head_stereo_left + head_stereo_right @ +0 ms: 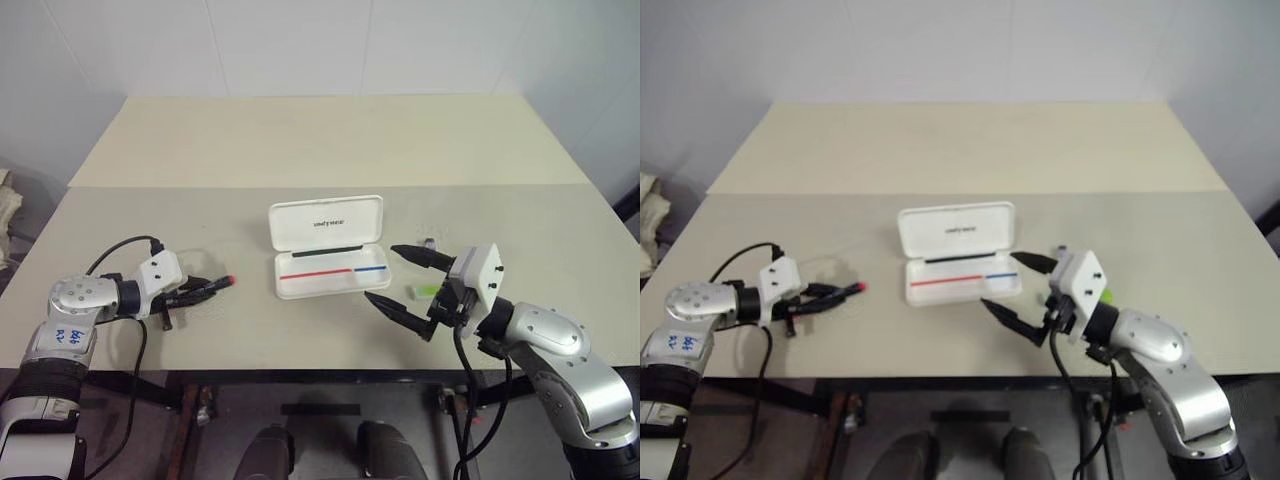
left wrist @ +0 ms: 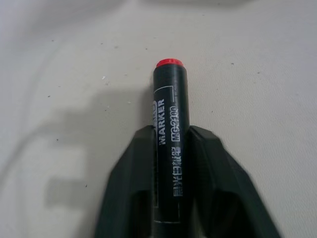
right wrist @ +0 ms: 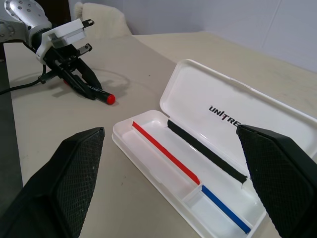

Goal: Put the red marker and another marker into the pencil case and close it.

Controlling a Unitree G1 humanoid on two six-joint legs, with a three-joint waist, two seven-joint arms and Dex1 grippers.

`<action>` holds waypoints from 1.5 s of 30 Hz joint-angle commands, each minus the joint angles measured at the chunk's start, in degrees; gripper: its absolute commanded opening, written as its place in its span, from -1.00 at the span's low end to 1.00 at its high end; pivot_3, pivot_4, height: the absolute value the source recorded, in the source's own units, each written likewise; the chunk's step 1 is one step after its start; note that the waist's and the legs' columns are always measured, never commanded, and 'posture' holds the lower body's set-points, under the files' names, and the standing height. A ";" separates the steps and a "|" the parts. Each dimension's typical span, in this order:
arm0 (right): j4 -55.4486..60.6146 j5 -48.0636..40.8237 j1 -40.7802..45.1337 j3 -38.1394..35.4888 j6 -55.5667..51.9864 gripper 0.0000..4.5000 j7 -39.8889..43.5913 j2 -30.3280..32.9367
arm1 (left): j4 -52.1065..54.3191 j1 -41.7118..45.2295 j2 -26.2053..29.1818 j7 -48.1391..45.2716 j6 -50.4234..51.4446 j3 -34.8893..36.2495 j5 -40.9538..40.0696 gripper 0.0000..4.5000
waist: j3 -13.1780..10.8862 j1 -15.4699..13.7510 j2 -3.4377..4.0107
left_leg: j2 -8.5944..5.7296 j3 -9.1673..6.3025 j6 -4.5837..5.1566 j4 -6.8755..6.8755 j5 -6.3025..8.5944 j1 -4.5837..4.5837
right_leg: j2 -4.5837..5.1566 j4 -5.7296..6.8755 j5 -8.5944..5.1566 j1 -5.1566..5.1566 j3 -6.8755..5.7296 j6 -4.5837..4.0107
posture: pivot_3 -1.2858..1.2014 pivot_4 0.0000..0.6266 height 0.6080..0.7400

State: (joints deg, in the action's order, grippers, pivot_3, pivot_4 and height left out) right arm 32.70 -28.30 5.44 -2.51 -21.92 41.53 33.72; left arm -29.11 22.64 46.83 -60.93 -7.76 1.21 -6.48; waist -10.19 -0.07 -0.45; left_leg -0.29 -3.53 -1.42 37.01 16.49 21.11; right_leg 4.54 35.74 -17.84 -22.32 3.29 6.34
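The white pencil case point(image 1: 327, 246) bears dark lettering and red, blue and black strips, the red marker point(image 2: 167, 144) is black-bodied, another marker point(image 1: 427, 291) lime-green.

table point(image 1: 300, 140): big, pale beige, with a line across it
pencil case point(image 1: 327, 247): white, lid open, in the middle
lime-green marker point(image 1: 424, 291): just right of the case
red marker point(image 1: 212, 286): left of the case

Silver arms, white wrists, black cables
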 commanded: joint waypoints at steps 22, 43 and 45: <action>2.41 0.04 1.15 -0.68 -0.14 1.00 -1.50 -0.43 | 25.89 3.31 -9.84 -1.45 13.71 -2.90 -10.48 -0.74 | -0.21 0.03 -0.35 | -0.04 0.10 -0.27 -0.88 0.20 0.58 | -0.11 -0.99 0.55 -0.51 -0.07 1.00 | 0.03 -0.52 1.00; 10.59 1.12 -6.55 -1.92 -1.35 1.00 -10.68 -2.22 | 8.19 19.94 -27.27 12.11 6.62 -14.51 5.70 -0.74 | -0.32 0.04 -0.54 | -0.19 0.27 -0.28 -0.45 0.16 0.55 | -0.36 -0.60 0.58 -0.44 -0.01 1.08 | 0.03 -0.52 1.00; 11.12 1.06 -6.88 -1.92 -1.60 1.00 -11.22 -2.28 | 7.20 20.08 -27.48 11.76 5.87 -15.05 6.19 -0.74 | -0.35 0.13 -0.59 | -0.18 0.26 -0.28 -0.45 0.16 0.55 | -0.36 -0.60 0.59 -0.44 0.00 1.09 | 0.03 -0.52 1.00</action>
State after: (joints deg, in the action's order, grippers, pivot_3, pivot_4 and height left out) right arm 40.57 -26.91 -1.32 -3.08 -23.79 31.27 31.85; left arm -22.22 41.26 19.59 -49.35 -0.12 -13.68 -0.89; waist -10.54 0.06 -1.04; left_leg -0.46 -3.27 -1.70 36.56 16.65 21.66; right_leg 4.18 35.15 -17.26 -22.76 3.28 7.43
